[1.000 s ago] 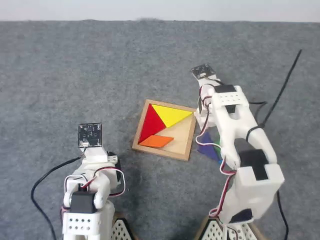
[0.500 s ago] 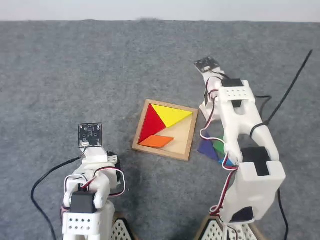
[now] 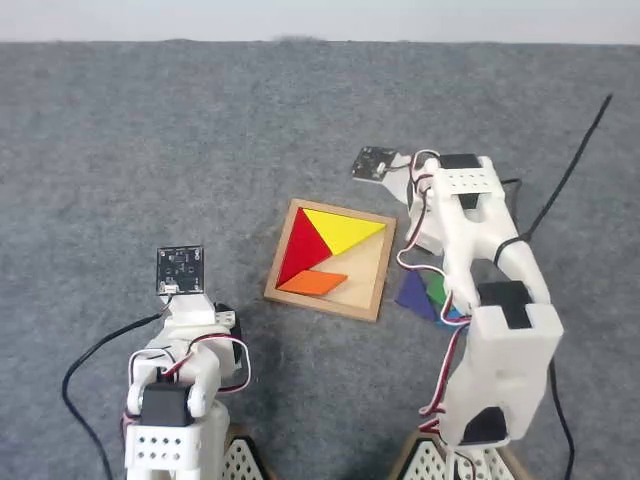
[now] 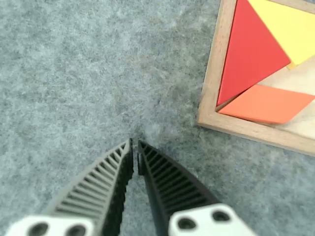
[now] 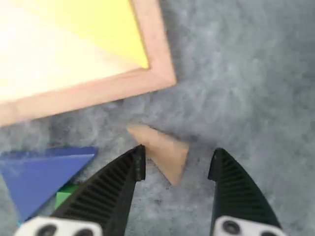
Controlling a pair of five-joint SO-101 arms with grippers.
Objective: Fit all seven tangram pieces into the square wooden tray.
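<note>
Hovering spread over the tan triangle lying mid bench just outside a corner of the wooden tray, the right tool may land one finger on the piece and skid it, while the left tool sits pressed together.

The grey felt-covered table carries the square wooden tray near its centre. At the tray's 4 o'clock lie a blue triangle and a green piece. A tan triangle lies just off one tray corner.
</note>
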